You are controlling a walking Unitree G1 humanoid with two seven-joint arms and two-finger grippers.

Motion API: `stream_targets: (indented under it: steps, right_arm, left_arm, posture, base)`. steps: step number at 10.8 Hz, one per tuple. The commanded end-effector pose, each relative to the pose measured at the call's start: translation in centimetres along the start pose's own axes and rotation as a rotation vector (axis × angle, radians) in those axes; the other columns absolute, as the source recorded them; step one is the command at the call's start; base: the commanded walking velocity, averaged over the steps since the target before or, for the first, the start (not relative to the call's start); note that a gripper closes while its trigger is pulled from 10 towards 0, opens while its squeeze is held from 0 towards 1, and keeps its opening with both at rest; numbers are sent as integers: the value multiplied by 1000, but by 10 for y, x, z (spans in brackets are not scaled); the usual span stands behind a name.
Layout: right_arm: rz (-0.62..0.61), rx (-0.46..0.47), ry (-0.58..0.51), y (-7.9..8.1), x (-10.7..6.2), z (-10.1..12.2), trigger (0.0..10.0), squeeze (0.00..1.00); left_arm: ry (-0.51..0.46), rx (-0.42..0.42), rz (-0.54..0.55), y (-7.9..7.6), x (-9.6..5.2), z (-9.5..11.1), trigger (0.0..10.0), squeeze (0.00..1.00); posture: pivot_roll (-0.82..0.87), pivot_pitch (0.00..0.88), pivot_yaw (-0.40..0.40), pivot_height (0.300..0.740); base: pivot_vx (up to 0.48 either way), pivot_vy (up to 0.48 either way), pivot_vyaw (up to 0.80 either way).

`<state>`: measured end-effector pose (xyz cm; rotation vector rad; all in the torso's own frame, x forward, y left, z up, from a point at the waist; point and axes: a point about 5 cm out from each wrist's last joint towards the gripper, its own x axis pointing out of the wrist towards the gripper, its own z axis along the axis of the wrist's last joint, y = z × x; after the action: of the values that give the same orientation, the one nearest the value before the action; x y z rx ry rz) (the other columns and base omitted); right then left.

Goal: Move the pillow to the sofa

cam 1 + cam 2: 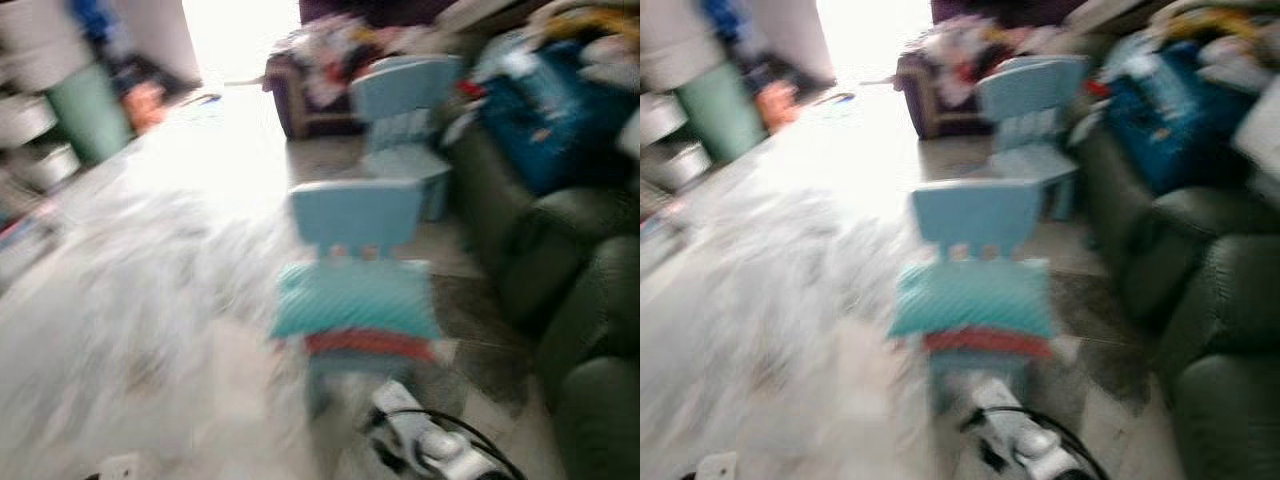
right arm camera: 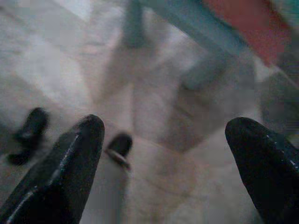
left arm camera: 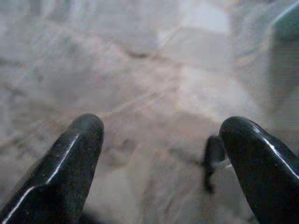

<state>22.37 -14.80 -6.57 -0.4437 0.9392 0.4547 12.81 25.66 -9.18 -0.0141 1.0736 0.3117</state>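
Pale tiled floor [image 1: 150, 330] stretches through a blurred living room, with a dark green sofa [image 1: 590, 300] along the robot's right. On the nearest of the light blue chairs [image 1: 357, 215] a teal pillow [image 1: 355, 298] is seen lying on the seat, above something red [image 1: 368, 343]. Both end effectors are empty and spread wide, the left end effector [image 3: 161, 135] over bare floor, the right end effector [image 2: 163, 135] low beside the chair legs. The pillow is judged soft, light and compressible; a pinch at one edge or corner is likely best.
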Motion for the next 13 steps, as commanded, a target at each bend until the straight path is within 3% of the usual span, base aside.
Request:
stream_targets:
  steps: [1,4,7,9,10,11,12,13]
  right_arm:
    - [-3,2,-6,-2,0,2,10000,0]
    - [-8,-5,-6,-6,-1,3,10000,0]
    - [-12,-12,-16,-5,0,8,10000,0]
    - [-45,39,-50,-9,0,16,10000,0]
    - [-110,59,-134,-31,-5,25,10000,0]
    - [-133,83,-228,-43,-9,43,10000,0]
    - [-136,98,-395,-62,-19,85,10000,0]
    - [-124,120,-573,-79,-35,129,10000,0]
  left_arm:
    - [19,16,-10,0,-1,-6,10000,0]
    - [18,23,-11,-1,-1,-5,10000,0]
    - [-10,-27,33,9,0,2,10000,0]
    - [-172,-76,12,19,0,40,10000,0]
    - [-368,-70,-20,18,-4,83,10000,0]
    - [-497,-64,-49,14,-12,106,10000,0]
    - [-628,-96,-102,4,-29,126,10000,0]
    - [-756,-58,-159,-11,-57,144,10000,0]
  posture:
    - [-76,0,52,740]
    - [-75,0,50,740]
    - [-77,0,48,740]
    - [-73,0,44,740]
    - [-65,0,42,740]
    - [-72,0,41,740]
    - [-88,0,33,740]
    - [-87,0,31,740]
  base:
    - [469,0,0]
    - [469,0,0]
    - [0,0,0]
    - [0,0,0]
    - [0,0,0]
    - [0,0,0]
    - [0,0,0]
    - [0,0,0]
